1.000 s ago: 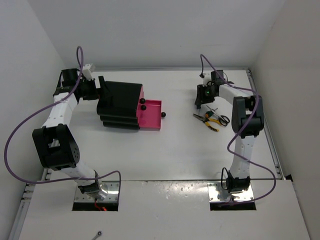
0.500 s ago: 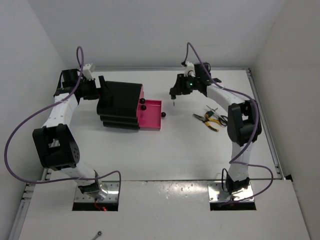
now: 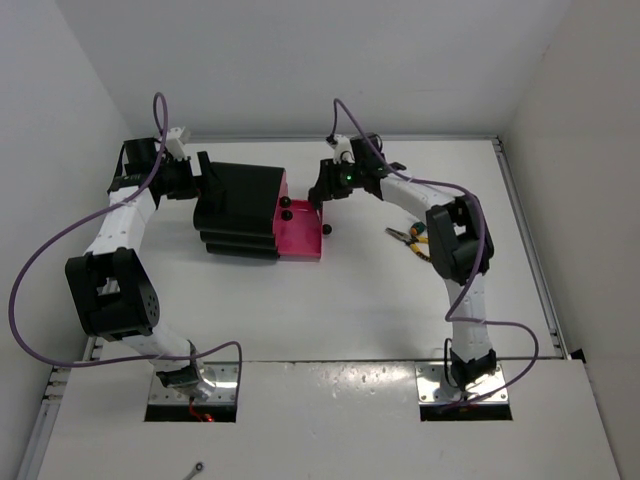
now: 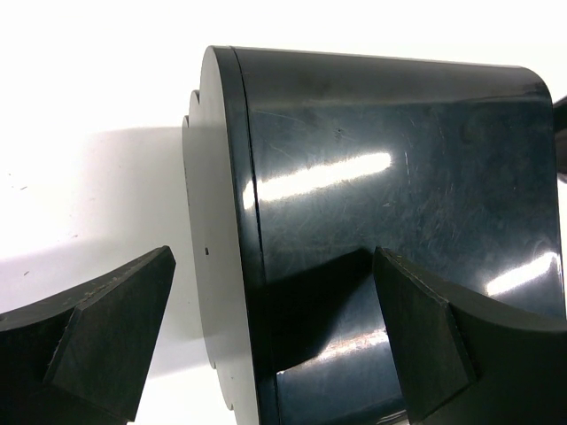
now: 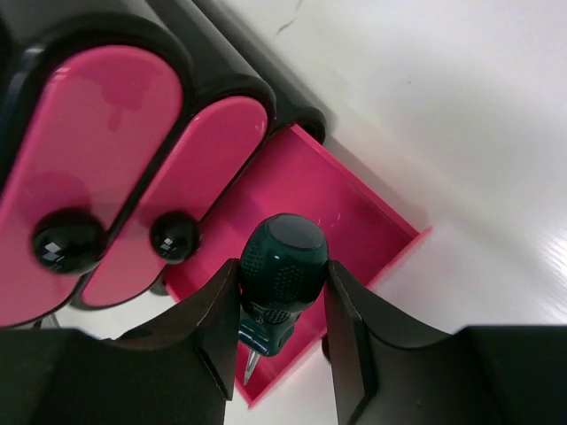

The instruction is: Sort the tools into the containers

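Gripping a green-handled screwdriver (image 5: 280,257) in the right gripper (image 5: 282,288), jaws set narrow and pressed against both sides of the handle. Butt end toward the wrist camera, metal shaft pointing down. Hanging over the open bottom drawer (image 5: 332,199), a magenta-pink tray pulled out toward 3 o'clock from the black cabinet (image 3: 238,205). Cannot tell whether touching the drawer floor with the tip.

In the right wrist view, at 9 o'clock of the handle, two shut drawers stacked above the open one: the top drawer (image 5: 75,159) and the middle drawer (image 5: 190,173), each with a round black knob (image 5: 66,241).

From overhead, stretched with the right arm (image 3: 455,245) from 5 o'clock across the table to the far end of the open drawer, just beside the cabinet's front.

On the white table (image 3: 330,310) at 3 o'clock of the drawer, well apart from it: yellow-handled pliers (image 3: 418,240), partly hidden behind the right arm's elbow.

At 9 o'clock of the cabinet, against its back: the left gripper (image 3: 203,186), jaws spread wide, one finger (image 4: 106,341) past the rear edge and the other over the glossy black wall. Holding nothing; contact with the cabinet not clear.
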`<state>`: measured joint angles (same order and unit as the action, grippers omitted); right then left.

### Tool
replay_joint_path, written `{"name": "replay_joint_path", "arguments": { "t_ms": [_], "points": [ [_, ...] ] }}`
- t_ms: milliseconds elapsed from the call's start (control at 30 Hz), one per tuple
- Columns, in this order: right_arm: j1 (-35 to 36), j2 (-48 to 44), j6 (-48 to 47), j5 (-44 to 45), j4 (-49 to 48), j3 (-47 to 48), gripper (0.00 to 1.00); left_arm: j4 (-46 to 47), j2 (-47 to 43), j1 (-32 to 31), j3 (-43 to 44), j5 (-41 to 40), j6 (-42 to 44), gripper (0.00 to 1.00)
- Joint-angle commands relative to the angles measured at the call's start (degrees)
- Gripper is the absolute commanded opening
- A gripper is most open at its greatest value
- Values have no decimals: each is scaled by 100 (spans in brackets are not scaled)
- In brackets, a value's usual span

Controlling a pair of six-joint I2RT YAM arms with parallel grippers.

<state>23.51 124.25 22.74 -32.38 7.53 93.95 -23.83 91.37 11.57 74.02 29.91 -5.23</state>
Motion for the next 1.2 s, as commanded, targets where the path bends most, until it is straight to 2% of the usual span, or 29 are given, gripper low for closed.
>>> {"name": "replay_joint_path", "arguments": {
  "t_ms": [0,300,367,500,733,800,1000,1167],
  "points": [
    [181,204,11,56,-261,405,20,-367,82,-67,-160,-530,242,100],
    [462,618,-174,171,-85,721,24,-367,135,-67,-160,-530,242,100],
    [523,618,-244,240,-33,721,27,-367,135,-67,-160,-530,242,100],
    [576,618,-358,390,20,721,44,-367,187,-67,-160,-530,242,100],
    [576,408,-464,557,73,511,62,-367,188,-67,-107,-477,242,100],
    [506,268,-464,557,-15,440,63,-367,188,-67,-107,-477,242,100],
    [58,-927,-551,557,-42,-201,62,-367,135,-67,-107,-477,242,100],
    [-556,-1648,-1497,952,599,-860,57,-367,82,-67,-107,-477,242,100]
  ]
}}
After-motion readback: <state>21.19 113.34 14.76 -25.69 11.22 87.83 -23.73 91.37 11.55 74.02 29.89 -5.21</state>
